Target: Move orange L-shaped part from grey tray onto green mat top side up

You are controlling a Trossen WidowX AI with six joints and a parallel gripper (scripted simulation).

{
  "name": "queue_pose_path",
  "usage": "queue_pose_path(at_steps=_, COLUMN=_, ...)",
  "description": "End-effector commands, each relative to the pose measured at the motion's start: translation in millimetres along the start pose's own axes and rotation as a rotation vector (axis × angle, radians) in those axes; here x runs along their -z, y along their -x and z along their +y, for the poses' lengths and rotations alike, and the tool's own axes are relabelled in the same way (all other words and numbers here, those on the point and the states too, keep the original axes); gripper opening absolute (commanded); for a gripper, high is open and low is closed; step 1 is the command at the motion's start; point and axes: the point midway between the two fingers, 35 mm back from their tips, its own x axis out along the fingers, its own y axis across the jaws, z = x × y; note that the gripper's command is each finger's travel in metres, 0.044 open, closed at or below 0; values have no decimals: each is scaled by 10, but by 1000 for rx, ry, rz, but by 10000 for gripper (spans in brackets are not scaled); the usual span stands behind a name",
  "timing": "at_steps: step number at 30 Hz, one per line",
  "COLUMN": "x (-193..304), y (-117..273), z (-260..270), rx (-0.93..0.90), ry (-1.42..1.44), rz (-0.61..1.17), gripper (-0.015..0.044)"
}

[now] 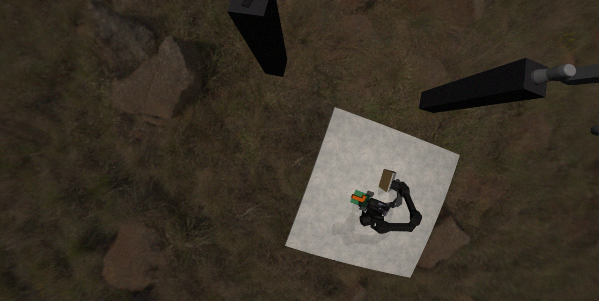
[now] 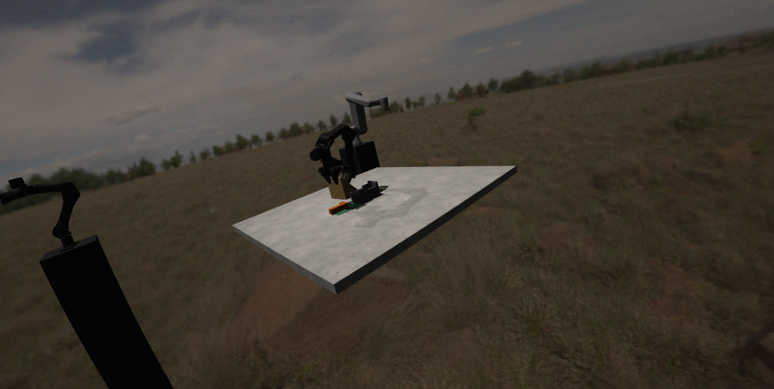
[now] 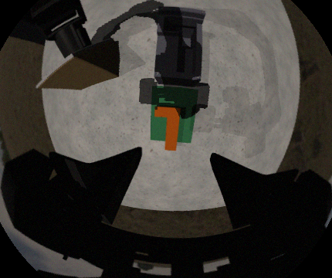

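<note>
The orange L-shaped part (image 1: 358,198) (image 2: 338,207) (image 3: 172,129) lies on the green mat (image 1: 357,192) (image 3: 158,132), its short leg toward the tray and its straight end sticking a little past the mat's outer edge. It looks flat; I cannot tell for sure which side is up. The dark grey tray (image 2: 366,193) (image 3: 198,58) stands beside the mat, with no orange showing in it. My gripper (image 2: 330,177) (image 3: 177,154) is open wide and empty, raised above the part, which shows free between and beyond the fingertips in the wrist view.
A brown wedge-like block (image 1: 386,179) (image 2: 340,190) (image 3: 79,74) stands near the arm's base. Small grey blocks (image 3: 146,91) (image 3: 203,100) flank the mat's tray-side edge. Other arms stand on black pedestals (image 1: 263,31) (image 1: 481,85) off the pale table (image 1: 326,165).
</note>
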Motion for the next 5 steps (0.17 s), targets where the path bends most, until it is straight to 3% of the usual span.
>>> queue_pose_path(at_steps=1, x=0, y=-2, z=0, rx=1, ry=-2, rz=0, gripper=400)
queue_pose_path(at_steps=5, x=0, y=-2, z=0, rx=1, ry=-2, rz=0, gripper=400)
